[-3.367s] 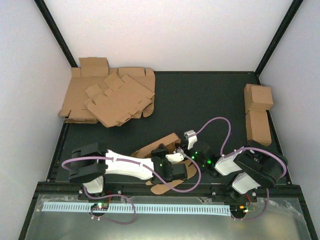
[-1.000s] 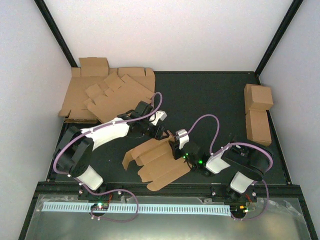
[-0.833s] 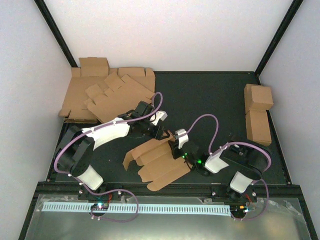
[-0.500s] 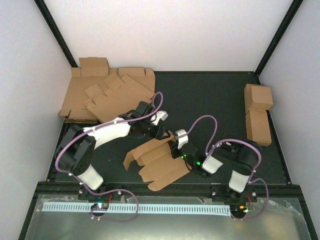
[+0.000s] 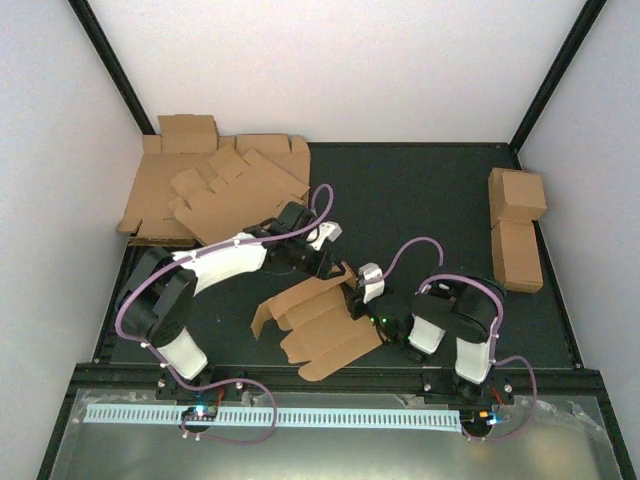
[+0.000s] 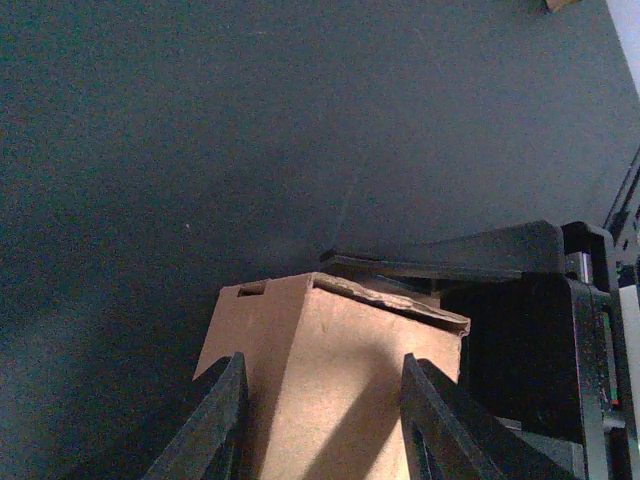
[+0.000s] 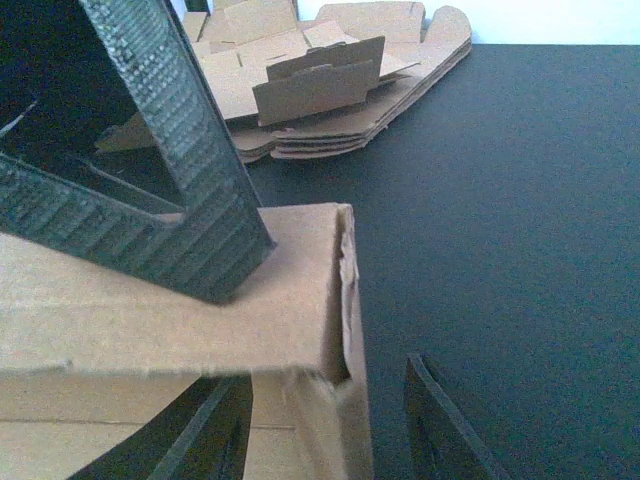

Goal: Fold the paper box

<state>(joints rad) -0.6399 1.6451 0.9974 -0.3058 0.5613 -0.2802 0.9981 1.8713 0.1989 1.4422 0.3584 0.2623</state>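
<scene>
The paper box (image 5: 318, 322) lies half folded at the table's middle, its flaps spread toward the near edge and one end raised. My left gripper (image 5: 322, 264) reaches that raised end from the back left. In the left wrist view its jaws (image 6: 322, 365) stand apart over the brown panel (image 6: 340, 380), which is wider than the gap. My right gripper (image 5: 358, 296) meets the same end from the right. It is open (image 7: 328, 375) astride the box's corner wall (image 7: 345, 330), with clear space on the right side. A left fingertip (image 7: 215, 250) rests on the top flap.
A stack of flat brown blanks (image 5: 215, 195) fills the back left corner and also shows in the right wrist view (image 7: 330, 80). Two finished cartons (image 5: 517, 230) stand along the right edge. Purple cables loop over both arms.
The right jaws have opened wider and the right arm's elbow has swung in toward the middle. The left gripper has crept slightly right and nearer, its jaws narrowing a little. The box has shifted slightly right.
</scene>
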